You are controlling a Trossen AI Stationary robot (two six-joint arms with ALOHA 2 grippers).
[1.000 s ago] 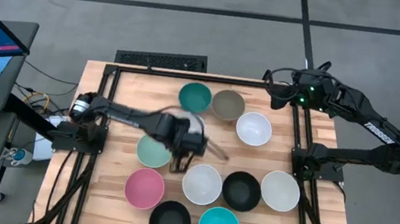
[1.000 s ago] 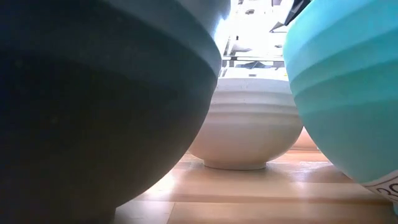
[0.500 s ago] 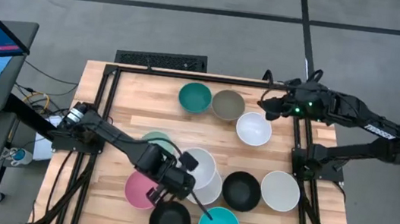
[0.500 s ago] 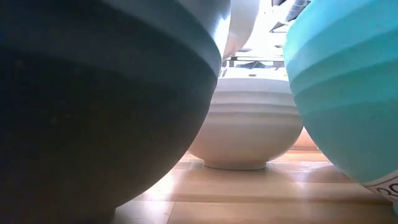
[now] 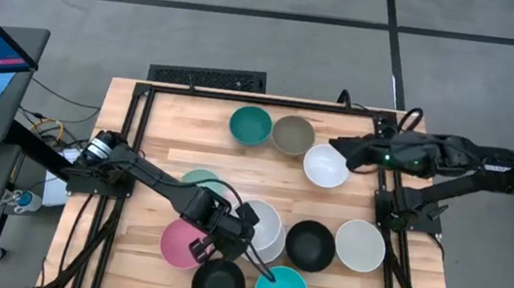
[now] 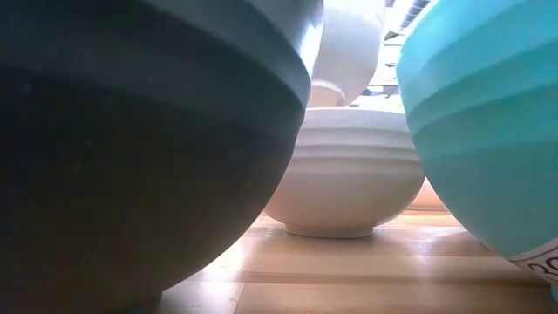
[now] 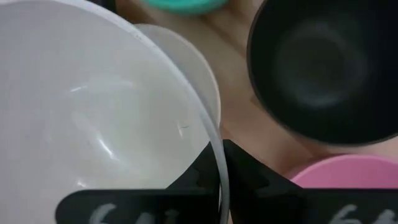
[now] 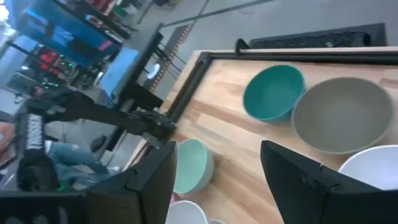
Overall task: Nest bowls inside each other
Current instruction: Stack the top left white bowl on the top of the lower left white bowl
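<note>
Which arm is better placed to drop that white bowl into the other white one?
Left. The left gripper already grips the white bowl's rim, directly over the second white bowl; the right gripper hovers open, far off.

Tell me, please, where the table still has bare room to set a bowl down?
Bare wood lies along the table's left edge, beside the teal bowl, and between the grey bowl and black bowl. The front is crowded around the left gripper.
</note>
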